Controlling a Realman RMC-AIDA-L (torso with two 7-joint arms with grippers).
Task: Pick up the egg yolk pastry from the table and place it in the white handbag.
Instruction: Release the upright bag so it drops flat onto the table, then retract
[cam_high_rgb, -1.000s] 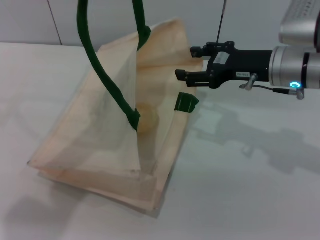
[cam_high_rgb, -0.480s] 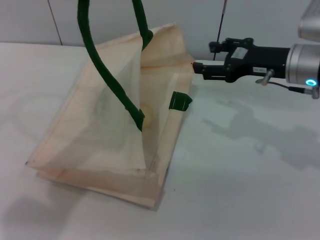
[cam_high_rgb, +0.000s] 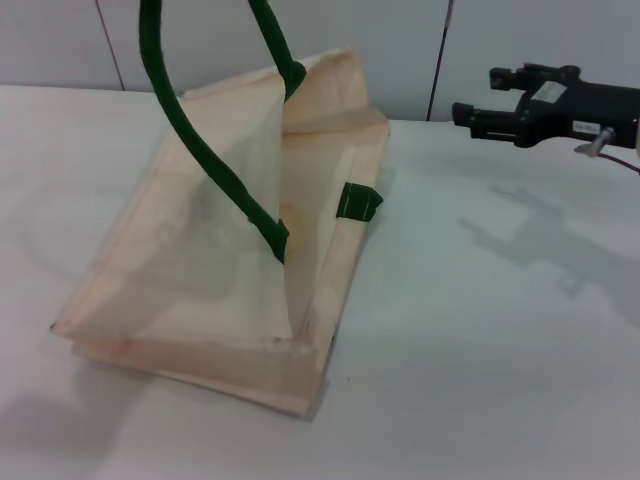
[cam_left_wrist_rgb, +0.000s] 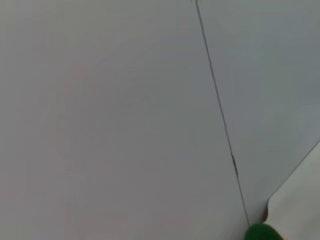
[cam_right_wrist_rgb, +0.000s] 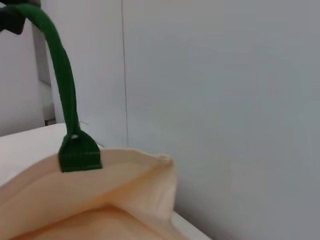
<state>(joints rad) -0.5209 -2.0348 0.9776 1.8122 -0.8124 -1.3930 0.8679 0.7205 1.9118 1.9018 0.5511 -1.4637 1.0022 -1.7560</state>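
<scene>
White handbag (cam_high_rgb: 220, 250) lies at the table's (cam_high_rgb: 500, 350) left half, its mouth held up by a green handle (cam_high_rgb: 190, 130).

I see my right gripper (cam_high_rgb: 470, 118) hovering above the far right edge, well apart from the bag, its black fingers set a little apart with nothing between them. The handle rises out of the top of the head view. I cannot find the pastry in any view, and I cannot see my left gripper.
</scene>
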